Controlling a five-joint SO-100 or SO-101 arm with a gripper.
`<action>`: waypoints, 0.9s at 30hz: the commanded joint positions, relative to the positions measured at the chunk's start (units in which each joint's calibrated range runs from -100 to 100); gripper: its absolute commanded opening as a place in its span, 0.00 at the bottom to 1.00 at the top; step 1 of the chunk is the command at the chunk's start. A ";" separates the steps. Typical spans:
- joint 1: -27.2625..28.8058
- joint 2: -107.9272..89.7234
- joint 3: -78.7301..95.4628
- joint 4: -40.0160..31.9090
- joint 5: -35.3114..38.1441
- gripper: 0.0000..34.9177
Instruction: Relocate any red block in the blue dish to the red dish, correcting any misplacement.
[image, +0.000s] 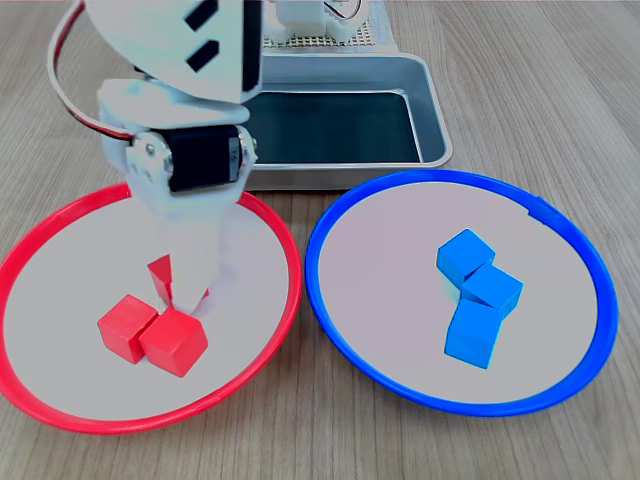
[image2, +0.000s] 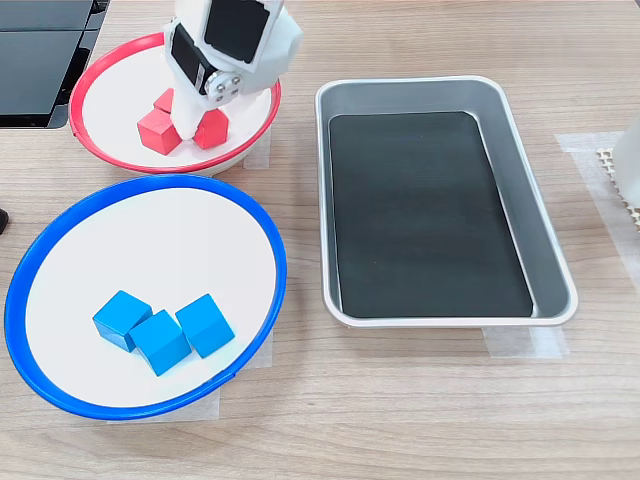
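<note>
The gripper (image: 185, 285) is lowered into the red dish (image: 60, 235), its white fingers blurred in the first exterior view. A red block (image: 160, 277) is seen between them, just behind two other red cubes (image: 152, 335) that lie touching on the pale floor of the dish. Whether the fingers are clamped on that block or already parted from it cannot be told — the blur and the arm's body hide the contact.

In the second exterior view the gripper (image2: 193, 128) stands among three red cubes (image2: 158, 130) in the red dish (image2: 100, 70), at the far left of the table.

The blue dish (image: 580, 260) lies to the first exterior view's right of the red one, their rims close together. Only three blue cubes (image: 477, 293) are held in it, bunched and touching — no red one is seen there.

A rectangular metal tray (image: 435, 110) with a dark floor stands beyond both dishes, on the wooden table (image: 560, 60).
</note>
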 joint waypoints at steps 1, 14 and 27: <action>-1.22 -0.63 -2.72 -0.45 -0.29 0.01; -1.97 -0.20 -4.44 2.19 -0.68 0.30; -1.03 -2.59 -4.54 2.60 -1.12 0.58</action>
